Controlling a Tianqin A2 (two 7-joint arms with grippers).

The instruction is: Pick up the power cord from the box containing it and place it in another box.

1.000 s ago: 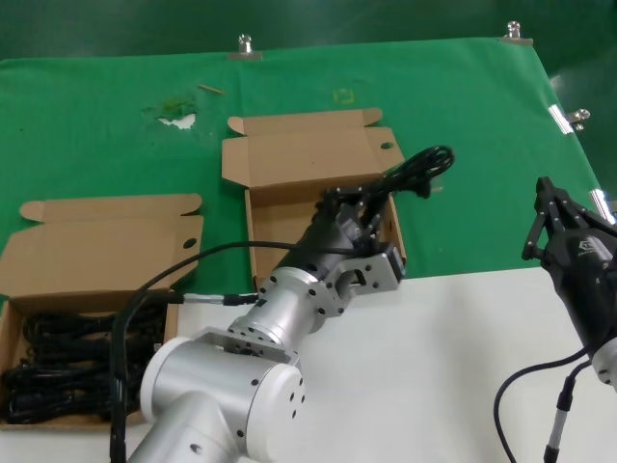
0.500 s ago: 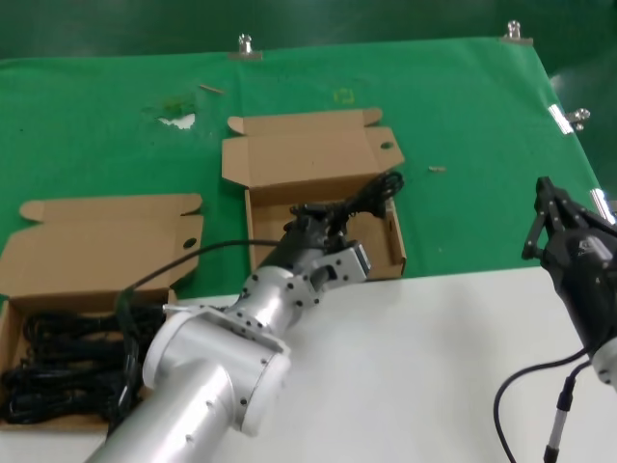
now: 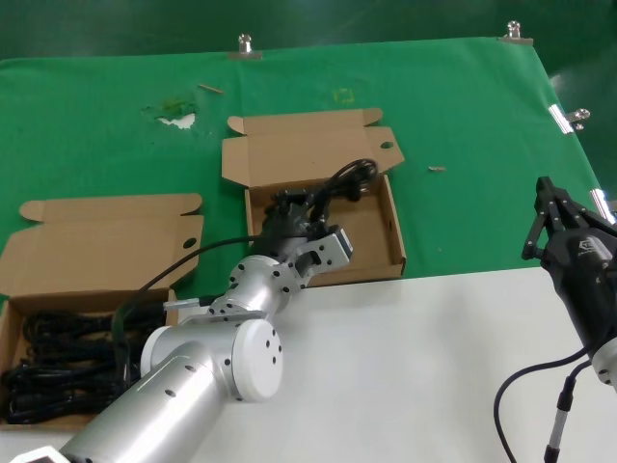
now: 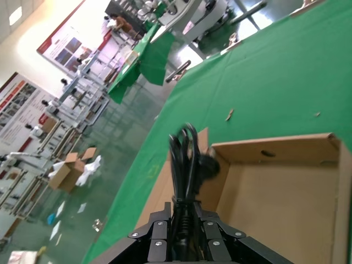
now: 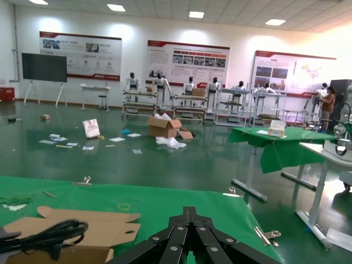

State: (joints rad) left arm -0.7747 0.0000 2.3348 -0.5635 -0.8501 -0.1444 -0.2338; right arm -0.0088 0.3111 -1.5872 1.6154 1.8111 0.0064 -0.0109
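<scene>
Left end effector clamped on power cord, over another box; release pending. Source box at 8 o'clock. Right end effector idle, together, 3 o'clock.

The cord, a slim black hank, is held tilted over the bare-floored box, its looped end at the lid flap. The other box, heaped with black cords, lies well apart.

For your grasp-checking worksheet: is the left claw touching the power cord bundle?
Touching. The left wrist view shows the left claw with its fingers closed around the power cord, whose looped end rises from between them over the bare cardboard box.
</scene>
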